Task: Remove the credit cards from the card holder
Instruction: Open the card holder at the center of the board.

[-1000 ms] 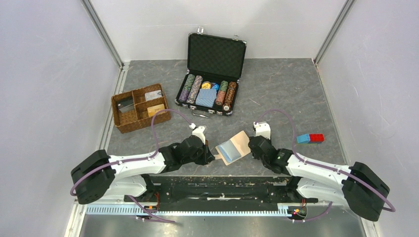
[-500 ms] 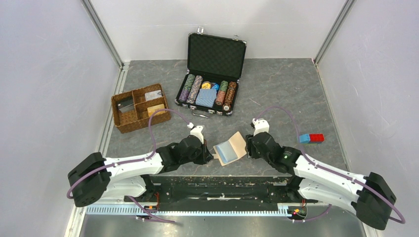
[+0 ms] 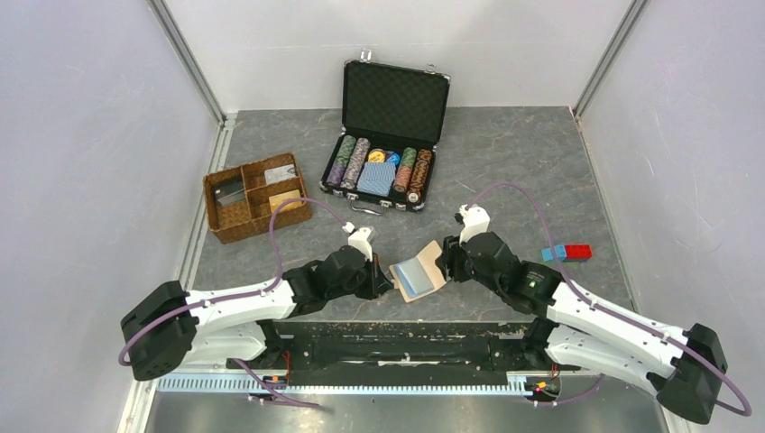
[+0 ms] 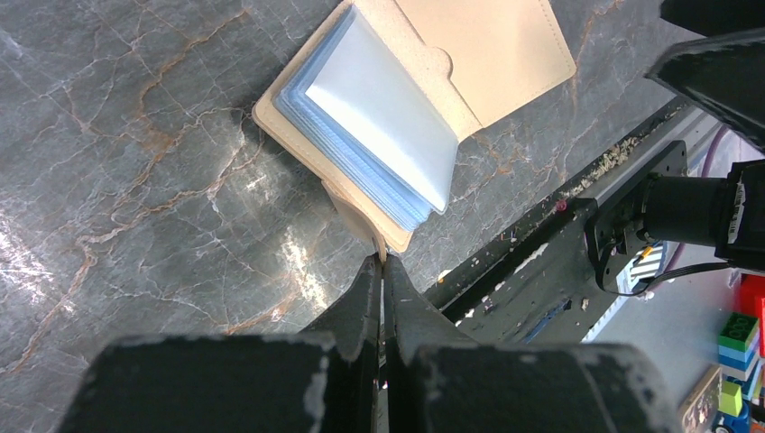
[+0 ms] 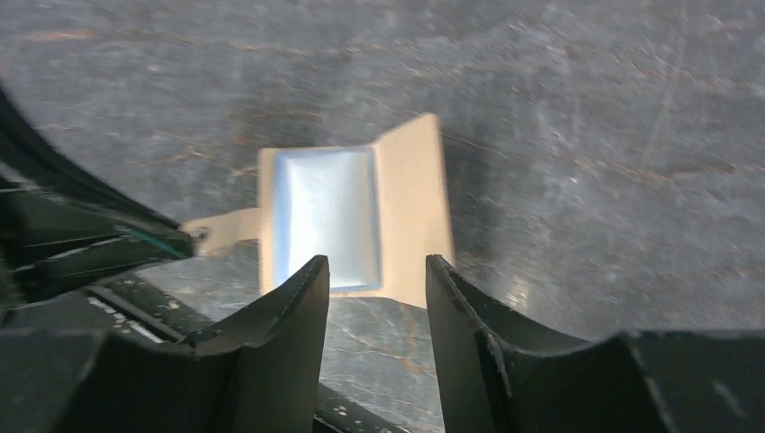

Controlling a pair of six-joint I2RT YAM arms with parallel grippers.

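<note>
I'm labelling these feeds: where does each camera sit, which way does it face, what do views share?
Top external: above and behind the bases, looking down on the table; both arms show.
Left wrist: on the left arm, looking past the left gripper, shut on the card holder strap.
Right wrist: on the right arm, looking down through the open right gripper.
Shared: all show the card holder.

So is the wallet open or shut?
Open: the wallet lies spread, flap folded back, blue-grey pockets showing.
</note>
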